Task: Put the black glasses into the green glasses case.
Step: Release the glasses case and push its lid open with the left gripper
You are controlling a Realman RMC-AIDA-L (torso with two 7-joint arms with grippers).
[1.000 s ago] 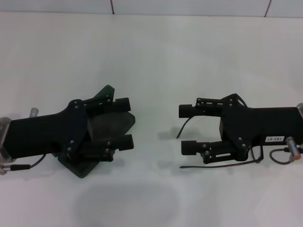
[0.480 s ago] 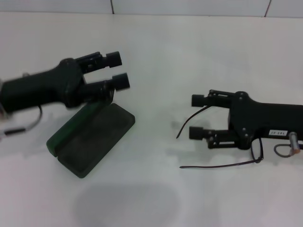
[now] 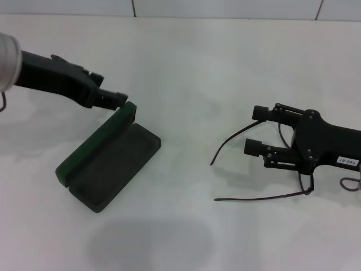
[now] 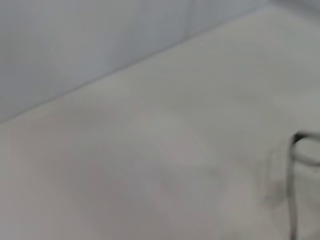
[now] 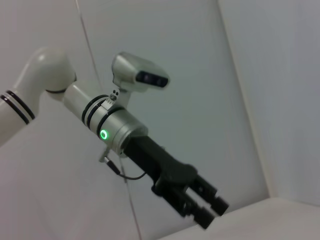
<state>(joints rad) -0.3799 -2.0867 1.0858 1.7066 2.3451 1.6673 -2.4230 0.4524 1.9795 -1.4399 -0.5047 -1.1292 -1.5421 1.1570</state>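
Observation:
The green glasses case [image 3: 115, 164] lies open at the left of the white table, its lid [image 3: 93, 144] tilted up on the far side. My left gripper [image 3: 115, 101] hovers just beyond the lid's far corner; the right wrist view shows this left gripper [image 5: 209, 211] with a wide gap between its fingers and nothing in them. The black glasses [image 3: 259, 197] lie at the right. Only their thin temple arms and a bit of frame show, the rest being hidden under my right gripper [image 3: 255, 130]. That gripper is open above them, one temple arm curving out between its fingers.
A bare white tabletop [image 3: 186, 73] separates the case from the glasses, and a pale wall [image 3: 225, 7] bounds its far edge. Grey cables [image 3: 350, 183] trail beside the right wrist.
My left gripper has moved off the case and swung round to the lid's far corner, leaving the case uncovered and open. My right gripper has slid to the right over the glasses.

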